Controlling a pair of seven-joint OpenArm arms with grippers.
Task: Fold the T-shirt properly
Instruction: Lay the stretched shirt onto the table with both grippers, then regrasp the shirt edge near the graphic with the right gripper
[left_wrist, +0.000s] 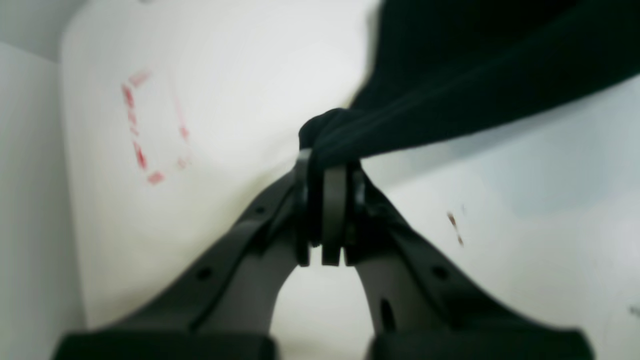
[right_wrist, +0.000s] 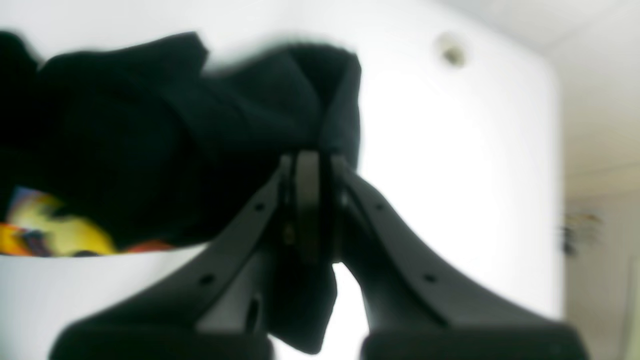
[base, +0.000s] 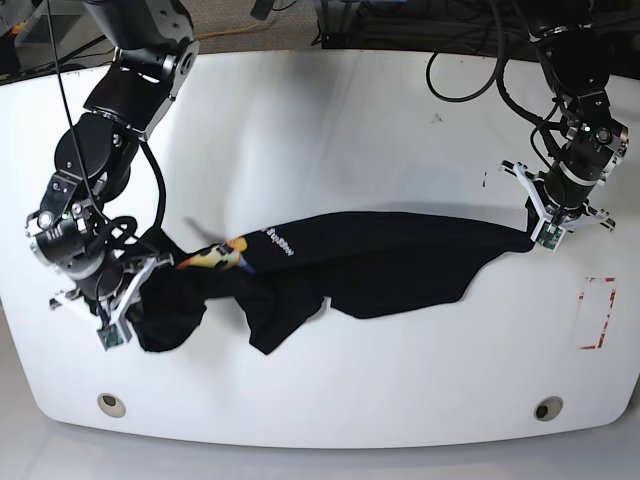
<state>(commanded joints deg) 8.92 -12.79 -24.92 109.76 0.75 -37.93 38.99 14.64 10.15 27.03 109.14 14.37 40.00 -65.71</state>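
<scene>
T-shirt lies stretched across the middle of the white table, black cloth pulled into a long, twisted band between your two arms, with the white lettering and the yellow-orange graphic showing toward the base view's left. Your left gripper is clenched on a bunched corner of the cloth at the base view's right; the wrist view shows the fabric wadded above the closed jaws. Your right gripper is likewise clamped on a thick wad at the other end, with a flap of cloth hanging below the jaws.

The risks, as I judge them:
- Both grasps look like gathered bunches, not clean edges. If you pull further apart, a wad may slip free and the shirt will drop in a heap
- The middle sags in folds and a lobe hangs toward the near edge. Lay it down like this and you will likely fold over creases instead of a flat panel
- I cannot tell which corners you hold, so the shirt may be twisted; spreading it could tighten the twist

The red dashed marking sits well apart from the cloth
</scene>
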